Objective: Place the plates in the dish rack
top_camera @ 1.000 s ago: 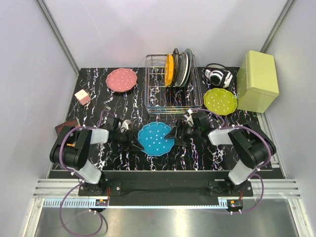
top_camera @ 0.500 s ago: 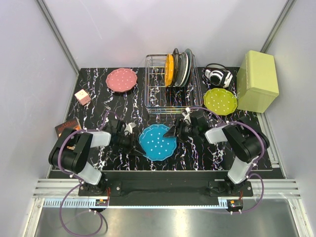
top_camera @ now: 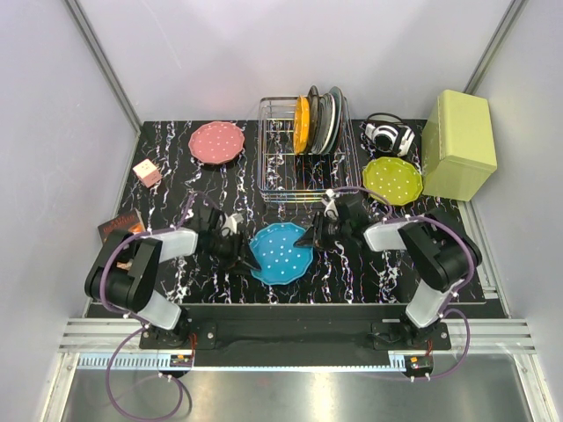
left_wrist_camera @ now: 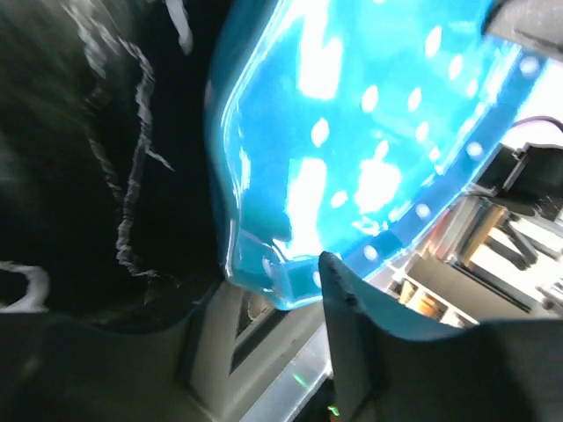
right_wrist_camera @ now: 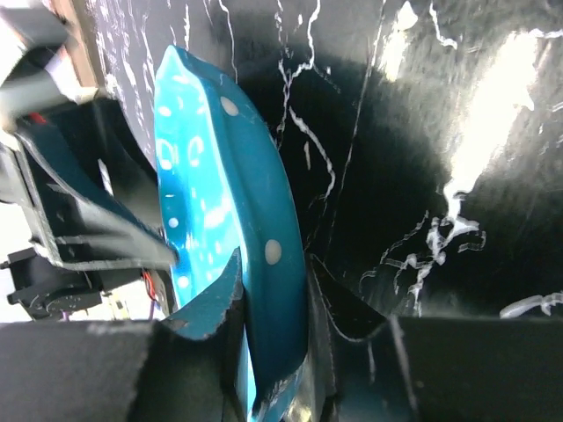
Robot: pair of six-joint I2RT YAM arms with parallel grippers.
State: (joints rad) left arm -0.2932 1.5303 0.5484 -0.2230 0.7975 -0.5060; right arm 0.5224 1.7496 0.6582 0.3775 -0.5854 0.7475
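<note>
So we've got the blue plate [top_camera: 280,252] tilted, right between our 2 grippers. The right gripper [top_camera: 305,238] is pinched onto its rim. In that wrist view there's 1 finger [right_wrist_camera: 207,308] on each face of the plate. The left gripper [top_camera: 247,256] has the opposite rim between its fingers, but we honestly can't tell if it's actually clamped.

Just past the right gripper's tips is the dish rack [top_camera: 273,189], with the orange plate [top_camera: 302,123] standing in it next to some grey plates [top_camera: 330,119]. The yellow-green plate [top_camera: 392,180] lies flat out beyond the right arm. The pink plate [top_camera: 216,141] lies flat, well beyond the left gripper.
</note>
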